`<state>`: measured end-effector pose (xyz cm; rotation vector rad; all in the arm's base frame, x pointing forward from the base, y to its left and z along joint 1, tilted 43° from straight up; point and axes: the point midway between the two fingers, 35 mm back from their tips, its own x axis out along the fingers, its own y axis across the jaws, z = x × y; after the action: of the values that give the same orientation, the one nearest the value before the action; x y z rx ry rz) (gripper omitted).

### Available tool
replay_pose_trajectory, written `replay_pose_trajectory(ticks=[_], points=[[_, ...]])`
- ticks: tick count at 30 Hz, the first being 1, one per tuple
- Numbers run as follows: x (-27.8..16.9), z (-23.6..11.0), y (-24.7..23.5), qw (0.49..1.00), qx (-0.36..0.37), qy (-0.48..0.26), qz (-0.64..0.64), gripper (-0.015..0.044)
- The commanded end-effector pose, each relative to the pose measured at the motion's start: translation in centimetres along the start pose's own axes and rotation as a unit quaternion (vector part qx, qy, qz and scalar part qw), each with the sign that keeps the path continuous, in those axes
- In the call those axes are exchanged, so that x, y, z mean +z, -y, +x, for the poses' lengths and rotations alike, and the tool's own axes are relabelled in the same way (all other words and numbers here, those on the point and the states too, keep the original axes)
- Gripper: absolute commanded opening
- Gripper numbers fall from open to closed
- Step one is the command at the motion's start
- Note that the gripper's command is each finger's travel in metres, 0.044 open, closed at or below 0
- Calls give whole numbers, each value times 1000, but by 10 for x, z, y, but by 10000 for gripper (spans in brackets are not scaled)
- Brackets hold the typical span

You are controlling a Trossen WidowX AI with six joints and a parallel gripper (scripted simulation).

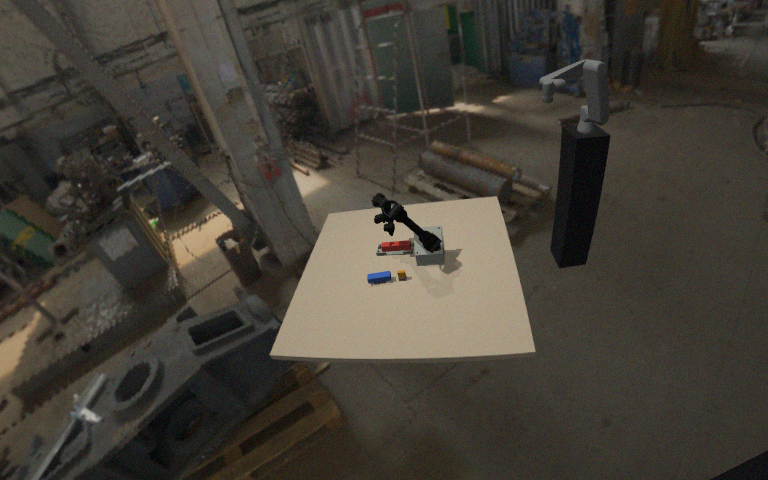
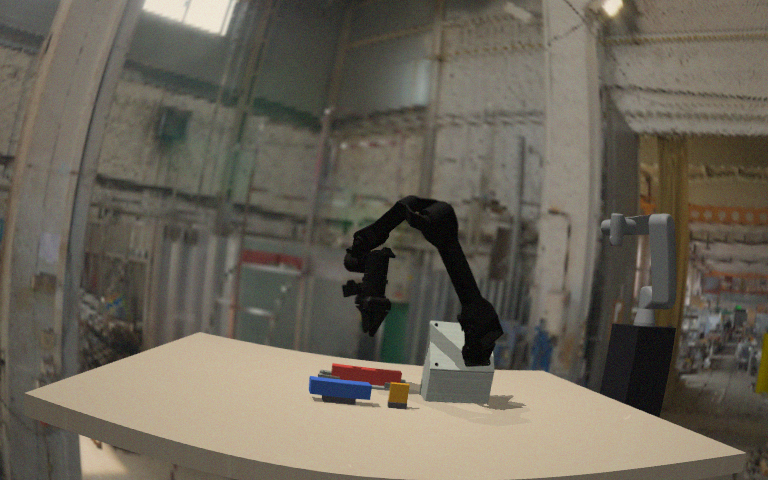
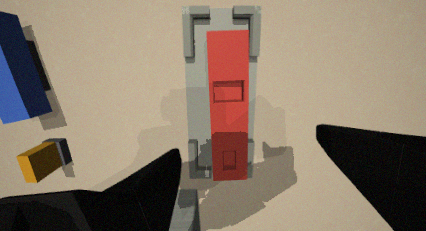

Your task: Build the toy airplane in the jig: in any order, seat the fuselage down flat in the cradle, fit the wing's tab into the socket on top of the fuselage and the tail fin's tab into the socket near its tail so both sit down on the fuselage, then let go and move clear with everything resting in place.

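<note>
My gripper is open and empty, above the jig. The red fuselage lies lengthwise on the grey jig, sockets up. In the wrist view it sits off-centre to the right and its near end overlaps the jig's near end wall; whether it is flat is unclear. Both sockets are empty. The blue wing and the orange tail fin stand apart on the table, each with a dark part underneath.
The grey base box of my arm stands right beside the jig's near end. The table has its edges well away from the parts. A separate grey arm stands on a black pedestal beyond the table.
</note>
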<state>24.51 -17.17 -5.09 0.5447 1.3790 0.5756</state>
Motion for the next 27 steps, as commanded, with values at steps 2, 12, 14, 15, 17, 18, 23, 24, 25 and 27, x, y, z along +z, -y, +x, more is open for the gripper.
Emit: replay_pose_trajectory(ticks=[2, 12, 14, 15, 17, 18, 23, 24, 25, 27], points=[[12, -1, -13, 1000, -8, -3, -1, 440], [79, 1, -121, 1000, -26, 3, 6, 440], [89, 3, -155, 1000, -22, 4, 4, 440], [93, 5, -171, 1000, -19, 4, 2, 440], [97, 8, -205, 1000, -12, 3, -1, 440], [99, 9, -222, 1000, -7, 3, -3, 440], [97, 13, -272, 1000, 9, -1, -7, 440], [97, 13, -272, 1000, 9, -1, -7, 440], [97, 13, -272, 1000, 9, -1, -7, 440], [97, 15, -272, 1000, 9, -1, -7, 440]])
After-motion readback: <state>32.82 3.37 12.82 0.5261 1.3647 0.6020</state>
